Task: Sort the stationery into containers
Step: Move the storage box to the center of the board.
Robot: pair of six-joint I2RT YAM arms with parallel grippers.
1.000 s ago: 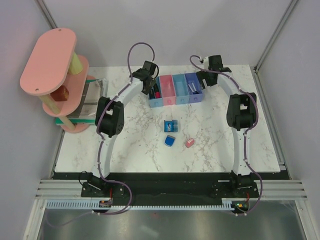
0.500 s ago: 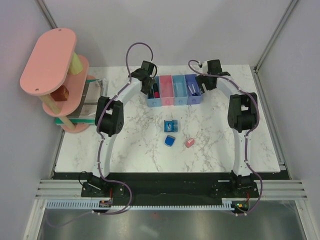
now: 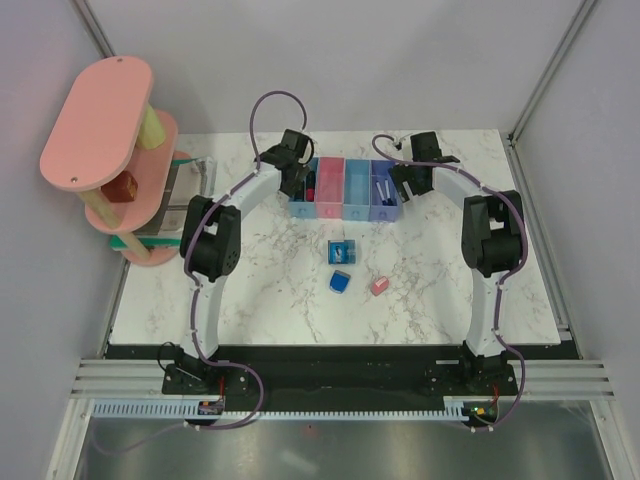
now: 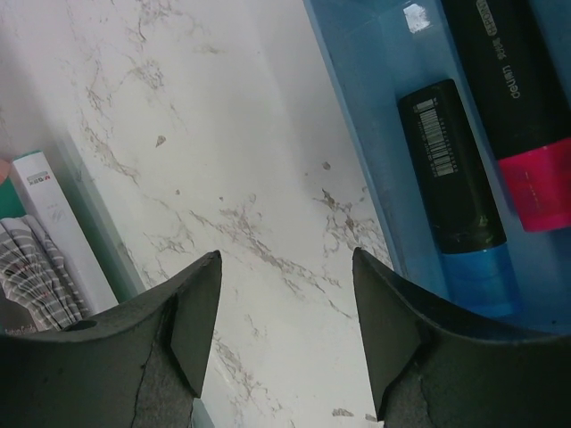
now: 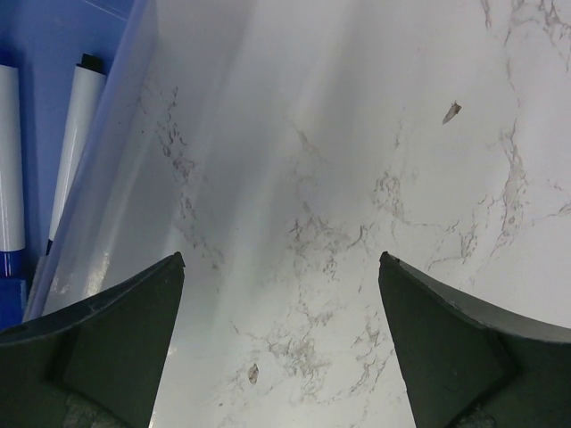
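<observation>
The stationery is seen divided between the row of four joined bins (image 3: 357,192) at the far middle of the marble table (image 3: 250,290) and the open surface in front of that row. In the leftmost, light blue bin (image 4: 357,134), a black marker with a blue cap (image 4: 455,192) and a black marker with a pink cap (image 4: 522,116) are laid side by side along its length. In the rightmost, purple-blue bin (image 5: 125,152), two white-barrelled pens (image 5: 74,134) are laid parallel. Three pieces are found loose on the table, apart from the bins: a squarish blue item (image 3: 342,251), a blue wedge block (image 3: 340,283) nearer the arms, and a pink eraser (image 3: 379,286) to the right of the wedge. The left gripper (image 4: 285,330) is held over bare marble just beside the outer wall of the light blue bin, its fingers (image 4: 192,321) parted with nothing between them. The right gripper (image 5: 281,343) is positioned at the other end of the row, just beside the outer wall of the purple-blue bin, its fingers (image 5: 107,348) spread wide and likewise empty. A pink tiered shelf tower (image 3: 100,120) is stood at the far left, and a white box (image 4: 53,223) is seen at the edge of the left wrist view.
</observation>
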